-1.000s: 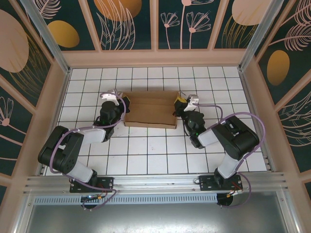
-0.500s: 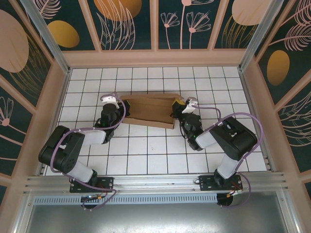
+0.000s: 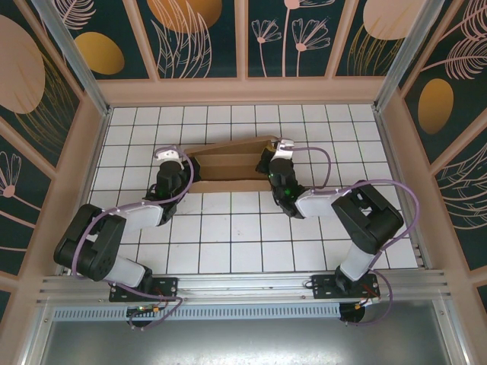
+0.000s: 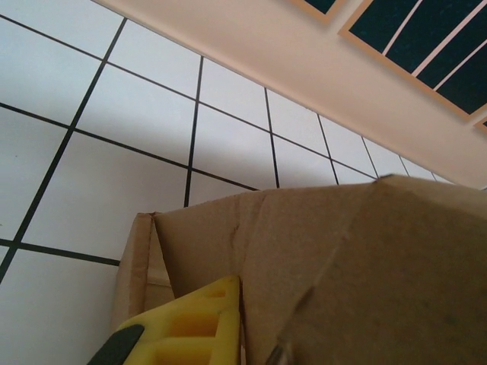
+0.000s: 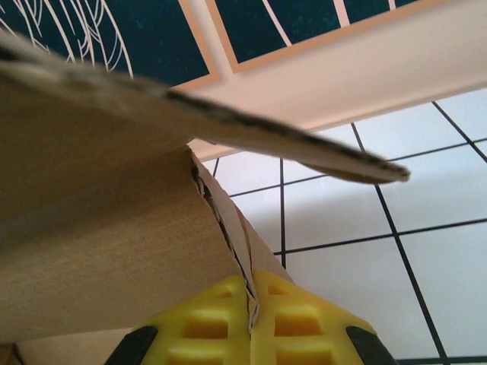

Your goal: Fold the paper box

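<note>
- Top view: the plain brown die-cut cardboard paper box (image 3: 228,169) lies on the white tiled counter (image 3: 228,236), toward the far middle, with its upper panel lifted into a slanted ridge.
- The left pincer (image 3: 189,164) sits at the box's left end and the right pincer (image 3: 266,163) at its right end. Gripping both ends probably steadies the blank while the panel is raised along its crease.
- From up here the jaws are too small to read, and the wrists cover the box's 2 end corners.
- Left wrist view: 1 yellow ribbed pad (image 4: 194,327) lies flat against the cardboard (image 4: 365,266), beside a short upright end wall.
- The other pad is hidden behind the sheet. I read the left pincer as nearly closed on that thin panel, holding the end in place.
- The box runs off the frame at the right and bottom, so its overall shape is lost.
- Right wrist view: the right pincer (image 5: 249,315) has its 2 yellow pads pressed together on a ragged cardboard edge of the box (image 5: 99,251), so it is clamped on the box.
- A raised flap (image 5: 228,129) crosses overhead, blurred by closeness. What lies beneath it is hard to make out.
</note>
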